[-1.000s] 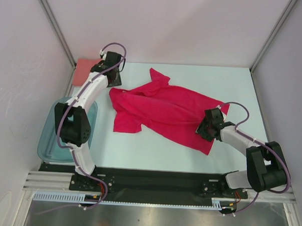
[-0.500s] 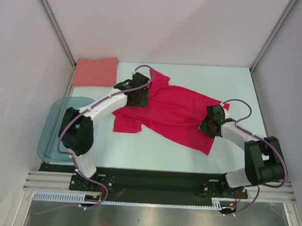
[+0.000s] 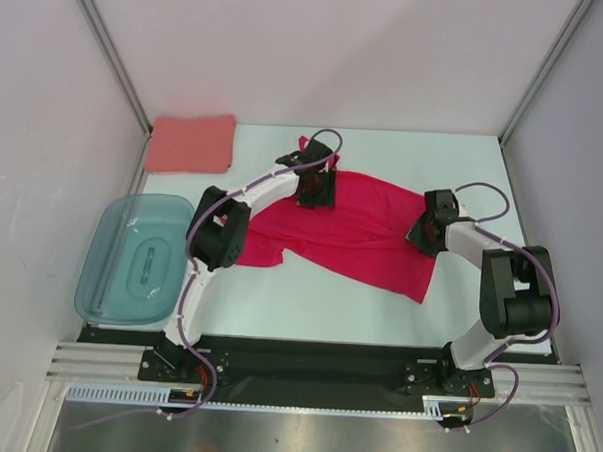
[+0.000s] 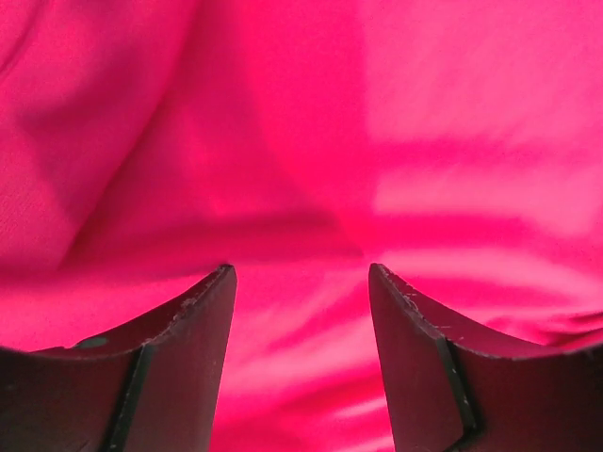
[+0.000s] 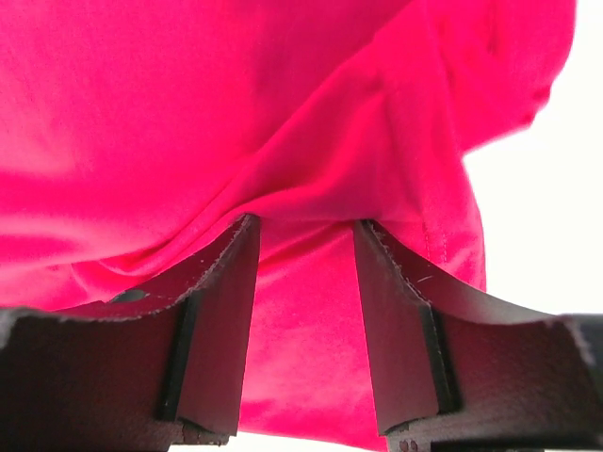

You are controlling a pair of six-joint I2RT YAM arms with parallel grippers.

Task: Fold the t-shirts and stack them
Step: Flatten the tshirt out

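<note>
The crimson-red t-shirt lies spread and wrinkled in the middle of the table. The salmon-pink t-shirt lies folded at the back left corner. My left gripper is over the red shirt's upper left part. In the left wrist view it is open, with red cloth filling the view beneath it. My right gripper is at the shirt's right edge. In the right wrist view it is open, with a fold of the red shirt lying between the spread fingers.
A translucent teal tub stands at the left, beside the left arm's base. White walls with metal posts close in the table on the left, back and right. Bare table shows in front of the red shirt.
My left arm has swung from the back left corner, beside the pink shirt, rightward onto the red shirt. My right gripper has moved a little back and right along the shirt's edge.
</note>
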